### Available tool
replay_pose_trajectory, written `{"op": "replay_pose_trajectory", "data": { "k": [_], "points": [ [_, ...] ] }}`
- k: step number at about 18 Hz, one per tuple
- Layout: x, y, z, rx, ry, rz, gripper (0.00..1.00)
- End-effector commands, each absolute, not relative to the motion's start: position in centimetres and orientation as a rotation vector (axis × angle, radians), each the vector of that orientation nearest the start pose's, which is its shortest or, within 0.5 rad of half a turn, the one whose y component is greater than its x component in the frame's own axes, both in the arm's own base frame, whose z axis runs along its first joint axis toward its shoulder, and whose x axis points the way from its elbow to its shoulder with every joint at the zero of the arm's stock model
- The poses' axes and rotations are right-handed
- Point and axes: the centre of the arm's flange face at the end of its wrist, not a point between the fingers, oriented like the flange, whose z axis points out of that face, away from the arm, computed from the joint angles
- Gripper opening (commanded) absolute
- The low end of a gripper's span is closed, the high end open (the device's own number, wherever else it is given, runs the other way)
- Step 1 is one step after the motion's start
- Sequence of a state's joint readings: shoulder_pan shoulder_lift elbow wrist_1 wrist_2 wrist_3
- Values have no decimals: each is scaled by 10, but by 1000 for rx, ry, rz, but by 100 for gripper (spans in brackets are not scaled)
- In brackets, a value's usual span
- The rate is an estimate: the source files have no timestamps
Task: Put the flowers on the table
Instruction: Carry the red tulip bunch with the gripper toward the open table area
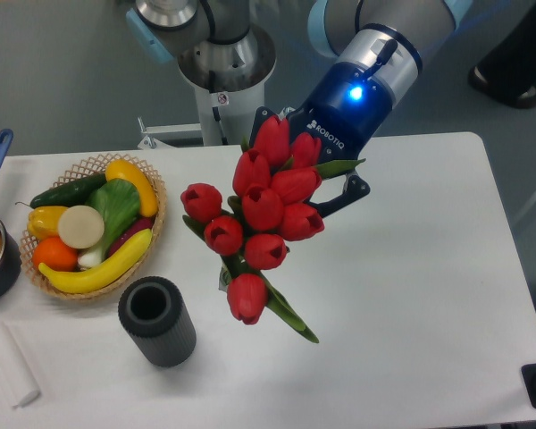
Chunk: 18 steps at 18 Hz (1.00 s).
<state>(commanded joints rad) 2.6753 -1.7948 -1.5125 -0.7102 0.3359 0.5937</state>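
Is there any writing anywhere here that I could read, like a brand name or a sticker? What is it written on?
"ROBOTIQ": white letters on the dark blue body of the gripper that holds the flowers.
Small sticker on the grey robot base: it has a red mark, but its text is too small to read.
Nothing else readable on the basket, the black cup or the table.
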Motion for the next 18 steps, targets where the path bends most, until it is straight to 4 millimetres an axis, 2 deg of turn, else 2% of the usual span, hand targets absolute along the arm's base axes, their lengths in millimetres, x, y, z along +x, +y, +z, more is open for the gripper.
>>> {"op": "replay_pose_trajectory", "data": {
  "k": [8, 14, 18],
  "points": [
    [-424, 450, 549, -1840, -33, -334, 40],
    [-427, 447, 555, -1845, -33, -308, 40],
    [-429, 448, 550, -1869, -23, -269, 40]
  ]
}}
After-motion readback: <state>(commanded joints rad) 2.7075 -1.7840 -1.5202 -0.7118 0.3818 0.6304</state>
